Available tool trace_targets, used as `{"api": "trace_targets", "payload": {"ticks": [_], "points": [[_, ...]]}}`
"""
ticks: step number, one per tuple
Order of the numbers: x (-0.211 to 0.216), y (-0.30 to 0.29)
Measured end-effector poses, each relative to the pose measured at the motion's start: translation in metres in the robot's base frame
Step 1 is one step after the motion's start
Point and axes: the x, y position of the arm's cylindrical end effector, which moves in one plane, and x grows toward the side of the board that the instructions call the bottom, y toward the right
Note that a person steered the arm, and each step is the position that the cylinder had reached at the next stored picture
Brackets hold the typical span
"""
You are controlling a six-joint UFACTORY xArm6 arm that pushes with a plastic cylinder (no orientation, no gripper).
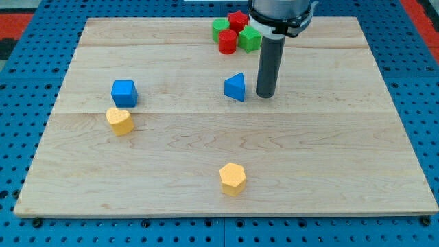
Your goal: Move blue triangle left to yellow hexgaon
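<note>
Tip stands just right of blue triangle, mid-board.

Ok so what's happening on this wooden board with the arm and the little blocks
My tip sits just to the view's right of the blue triangle, close beside it; contact is unclear. The yellow hexagon lies well below, near the view's bottom, so the triangle is not beside it yet. A blue cube and a yellow heart-like block sit at the view's left, and red and green blocks cluster at the top.
</note>
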Motion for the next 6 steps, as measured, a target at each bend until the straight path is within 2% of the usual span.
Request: {"api": "trace_targets", "payload": {"ticks": [2,3,6], "points": [[-0.032,-0.035],[-0.016,-0.067],[0.097,-0.115]]}}
